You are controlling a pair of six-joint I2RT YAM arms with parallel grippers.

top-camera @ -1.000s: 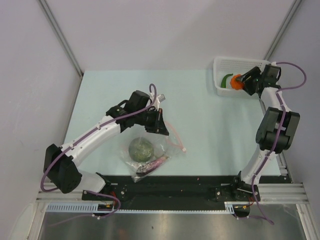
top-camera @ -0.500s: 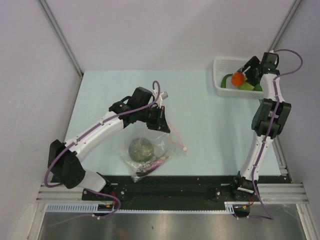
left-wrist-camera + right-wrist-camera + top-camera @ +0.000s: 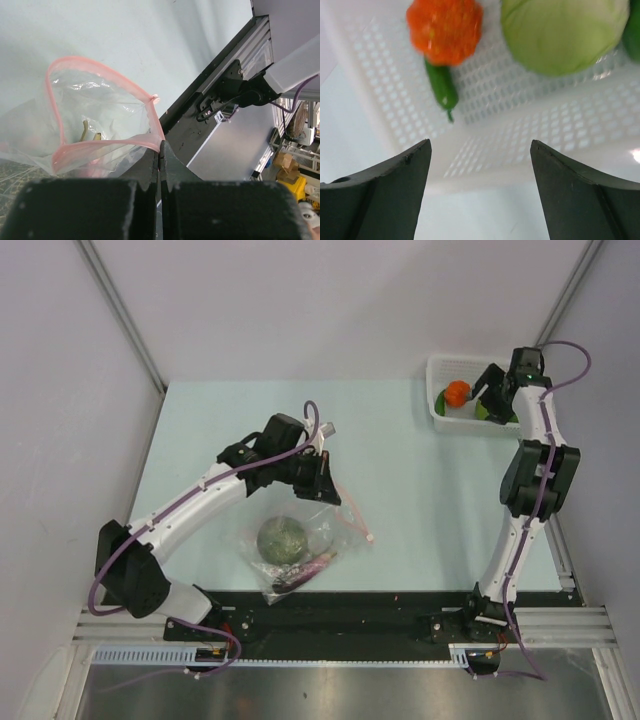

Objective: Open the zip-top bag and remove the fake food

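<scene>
The clear zip-top bag (image 3: 300, 552) lies near the table's front, its pink zip mouth (image 3: 100, 145) spread open. My left gripper (image 3: 161, 148) is shut on that pink edge and holds it up (image 3: 326, 492). Inside the bag sit a mottled green-brown head (image 3: 282, 538) and a purple eggplant (image 3: 306, 568). My right gripper (image 3: 480, 145) hangs open and empty over the white mesh basket (image 3: 520, 140). In the basket lie the orange-red ball (image 3: 445, 27), a dark green pepper (image 3: 441, 86) and a pale green round piece (image 3: 565, 32).
The white mesh basket (image 3: 440, 422) stands at the table's back right corner, against the right wall frame. A black rail (image 3: 380, 615) runs along the near edge, holding both arm bases. Grey walls close in left and right.
My right gripper has opened and let the orange-red ball drop into the basket, and still hangs over the basket. The left gripper still holds the bag's edge, barely moved.
</scene>
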